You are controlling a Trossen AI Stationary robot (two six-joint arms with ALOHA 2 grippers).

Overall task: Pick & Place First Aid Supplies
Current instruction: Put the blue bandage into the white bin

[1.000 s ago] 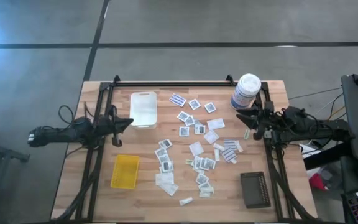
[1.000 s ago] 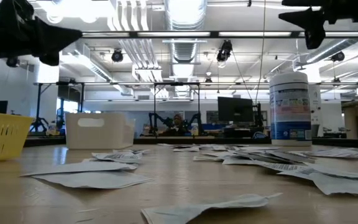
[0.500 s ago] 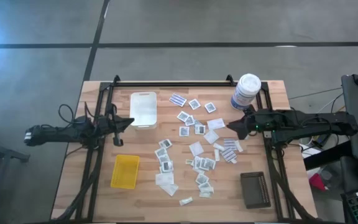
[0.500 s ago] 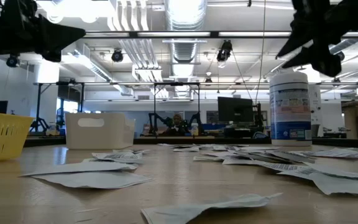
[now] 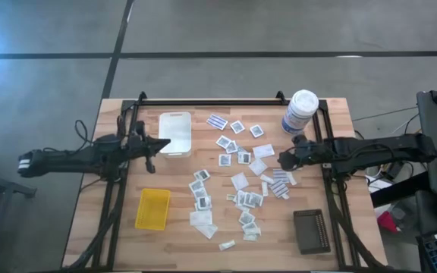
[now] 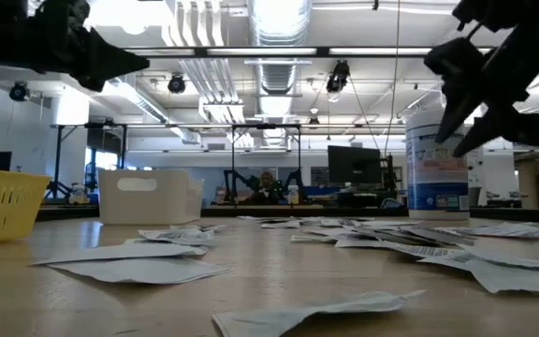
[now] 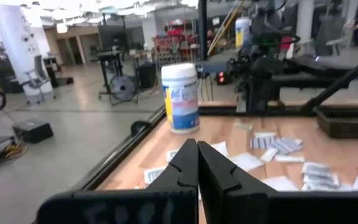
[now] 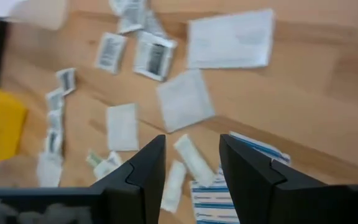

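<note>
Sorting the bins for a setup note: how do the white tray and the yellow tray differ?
Colour: the white tray is plain white, the yellow tray bright yellow. Place: the white tray sits toward the table's far edge near the left gripper, the yellow tray nearer the front. Walls, in the low view: the white tray's are solid, the yellow tray's slotted. Both are rectangular and hold no packets.

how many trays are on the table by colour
white tray: 1
yellow tray: 1
black tray: 1
total: 3
</note>
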